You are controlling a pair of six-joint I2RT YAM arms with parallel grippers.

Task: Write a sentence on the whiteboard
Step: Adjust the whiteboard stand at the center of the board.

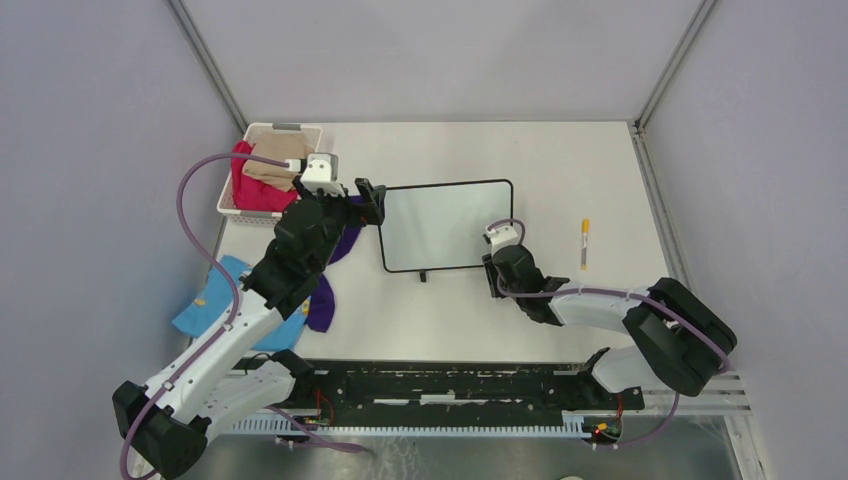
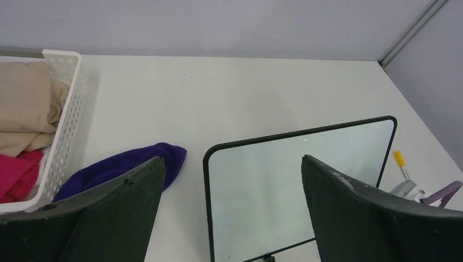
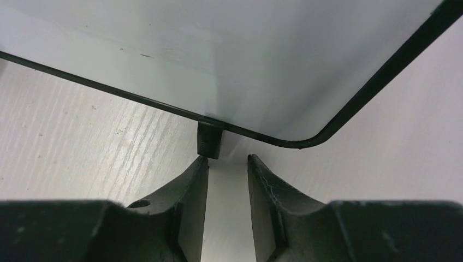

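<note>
My right hand (image 3: 226, 158), fingers slightly parted and holding nothing, points at a foot (image 3: 209, 139) of the whiteboard (image 1: 447, 225), mid-surface (image 1: 560, 170). My left hand (image 1: 368, 200) gapes wide and empty at its left edge.

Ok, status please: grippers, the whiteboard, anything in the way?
Left gripper open, empty, at whiteboard left edge. Right gripper slightly open, empty, by its foot. No writing yet; marker lies on table. Nothing in the way.
</note>
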